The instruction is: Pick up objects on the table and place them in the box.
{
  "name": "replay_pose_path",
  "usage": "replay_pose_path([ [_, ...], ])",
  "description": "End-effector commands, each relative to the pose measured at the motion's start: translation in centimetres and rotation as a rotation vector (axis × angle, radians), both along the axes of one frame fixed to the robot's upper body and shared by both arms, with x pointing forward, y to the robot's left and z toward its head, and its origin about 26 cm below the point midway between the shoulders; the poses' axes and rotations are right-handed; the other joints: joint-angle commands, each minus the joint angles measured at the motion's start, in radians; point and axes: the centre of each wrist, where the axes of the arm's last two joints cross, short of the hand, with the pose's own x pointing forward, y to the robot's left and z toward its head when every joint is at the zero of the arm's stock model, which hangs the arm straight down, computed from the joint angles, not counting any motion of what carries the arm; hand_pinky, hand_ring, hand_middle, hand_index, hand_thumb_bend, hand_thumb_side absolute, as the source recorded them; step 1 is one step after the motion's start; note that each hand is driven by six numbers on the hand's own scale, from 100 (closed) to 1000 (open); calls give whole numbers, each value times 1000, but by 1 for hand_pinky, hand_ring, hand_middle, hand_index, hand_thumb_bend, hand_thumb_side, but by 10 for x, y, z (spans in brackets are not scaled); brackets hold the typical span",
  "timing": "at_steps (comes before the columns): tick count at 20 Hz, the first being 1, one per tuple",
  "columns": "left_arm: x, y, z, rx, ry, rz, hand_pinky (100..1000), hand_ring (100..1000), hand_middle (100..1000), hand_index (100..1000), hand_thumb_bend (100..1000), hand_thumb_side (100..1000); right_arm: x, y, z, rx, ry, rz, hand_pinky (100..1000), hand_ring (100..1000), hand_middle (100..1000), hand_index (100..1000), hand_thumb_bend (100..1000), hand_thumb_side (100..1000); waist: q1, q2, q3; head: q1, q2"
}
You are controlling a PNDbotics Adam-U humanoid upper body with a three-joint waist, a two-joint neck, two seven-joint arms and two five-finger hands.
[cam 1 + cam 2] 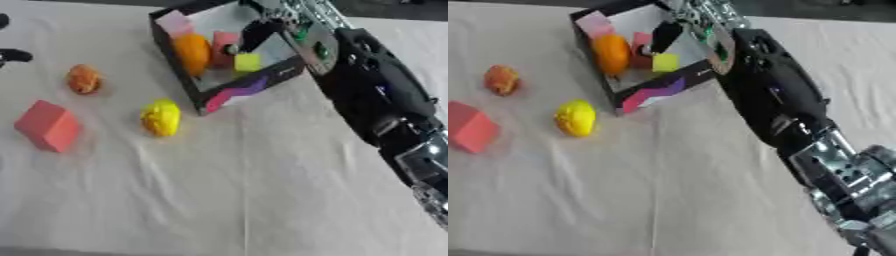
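A dark box [249, 90] with a purple and pink pattern on its front wall stands at the upper middle. Inside it lie an orange fruit [192, 53], a pink block [224, 44] and a yellow-green cube [248, 62]. My right hand [663, 36] reaches into the box from the upper right, its dark fingers extended over the pink block and holding nothing that I can see. On the white cloth to the left lie a yellow lemon-like fruit [161, 117], a red block [48, 125] and a small orange-brown round thing [84, 79].
My right forearm [376, 95] runs black and bulky from the lower right up to the box, covering the box's right side. Dark finger shapes of my left hand [12, 56] show at the left edge. White cloth [219, 200] covers the table.
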Motion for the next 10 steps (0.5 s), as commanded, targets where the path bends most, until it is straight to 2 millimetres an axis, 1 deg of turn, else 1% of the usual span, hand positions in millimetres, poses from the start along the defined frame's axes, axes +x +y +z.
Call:
replay_pose_path([
  [1, -3, 4, 7, 14, -22, 12, 526, 807, 745, 733, 309, 794, -15, -20, 36, 109, -84, 10, 835, 815, 823, 901, 583, 142, 3, -25, -7, 14, -2],
  [3, -3, 5, 6, 17, -19, 19, 525, 807, 745, 733, 309, 794, -26, -32, 47, 168, -96, 32, 833, 812, 819, 897, 576, 135, 2, -26, -14, 23, -1],
  [6, -4, 5, 6, 18, -18, 22, 525, 807, 745, 733, 309, 794, -36, -34, 54, 201, -88, 45, 833, 812, 819, 897, 576, 135, 1, -27, -16, 26, -1],
  [7, -4, 7, 5, 19, -17, 28, 525, 807, 745, 733, 308, 793, -38, -37, 55, 211, -90, 45, 820, 788, 789, 882, 538, 100, 1, -28, -21, 37, -1],
  [8, -5, 9, 4, 20, -14, 42, 524, 807, 745, 733, 308, 793, -40, -47, 56, 232, -104, 42, 815, 780, 777, 875, 528, 100, 3, -29, -36, 53, 0],
  [9, -5, 11, 3, 20, -14, 52, 524, 807, 745, 733, 308, 793, -42, -60, 56, 256, -124, 37, 815, 779, 775, 874, 527, 100, 5, -29, -44, 61, 0],
  [10, -5, 12, 3, 20, -15, 57, 525, 807, 745, 733, 308, 792, -45, -75, 57, 283, -149, 31, 809, 767, 758, 861, 503, 100, 5, -29, -48, 65, 1],
])
